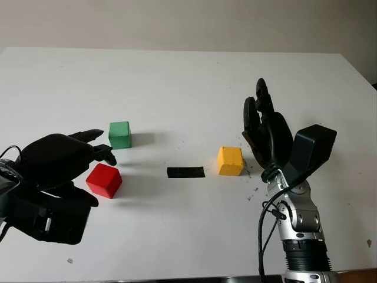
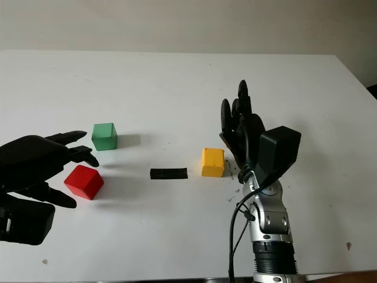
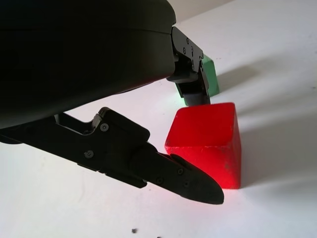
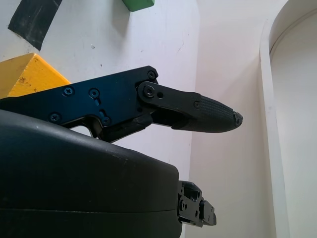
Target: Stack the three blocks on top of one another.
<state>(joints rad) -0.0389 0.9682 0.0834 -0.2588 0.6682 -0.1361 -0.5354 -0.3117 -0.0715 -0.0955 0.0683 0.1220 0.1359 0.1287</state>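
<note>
A red block (image 1: 105, 180) lies on the white table (image 1: 188, 82) at the front left, with a green block (image 1: 119, 134) a little behind it. A yellow block (image 1: 230, 160) lies right of centre. My left hand (image 1: 99, 177) is open just left of the red block: its upper fingers (image 1: 103, 152) reach over the block's far side and the thumb (image 3: 190, 181) lies along its near side, neither gripping it. My right hand (image 1: 259, 112) is open and upright, close beside the yellow block's right side. The right wrist view shows the yellow block (image 4: 27, 77) next to the palm.
A black strip of tape (image 1: 185, 172) lies flat between the red and yellow blocks. The table's right edge (image 1: 359, 88) runs well to the right of the right arm, and the front edge is near both arms. A pale wall stands behind the table.
</note>
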